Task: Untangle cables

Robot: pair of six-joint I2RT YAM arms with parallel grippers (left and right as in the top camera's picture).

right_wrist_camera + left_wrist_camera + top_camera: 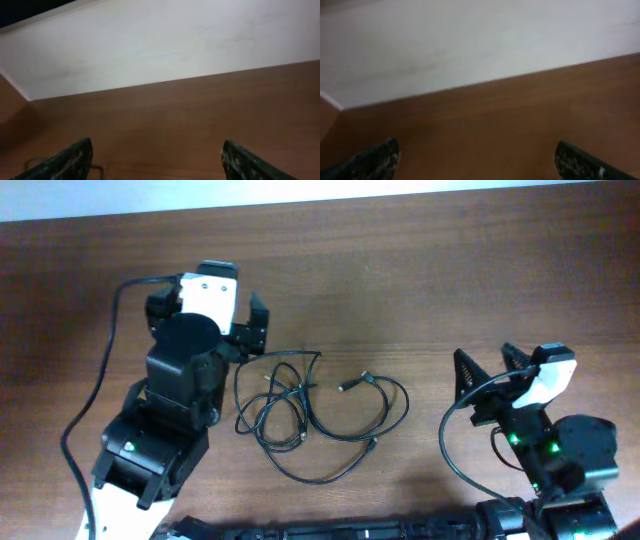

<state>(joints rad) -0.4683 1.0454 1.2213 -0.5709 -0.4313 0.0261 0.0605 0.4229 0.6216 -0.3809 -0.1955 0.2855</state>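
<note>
The cables (pixel 300 405) lie as thin black cords in a loose tangle on the brown table (pixel 400 270), between the two arms. One loop (pixel 390 405) reaches right, with small plug ends showing. My left gripper (pixel 208 302) sits just left of the tangle. It points toward the far edge and is open, with nothing between its fingers (pixel 477 150). My right gripper (pixel 486 355) stands open to the right of the cords, apart from them, and also holds nothing (pixel 157 145). A short bit of cable (pixel 98 168) shows by its left finger.
A pale wall (pixel 160 50) rises beyond the table's far edge. The left arm's own thicker black wire (pixel 100 380) hangs along its left side, and another wire (pixel 450 440) curves beside the right arm.
</note>
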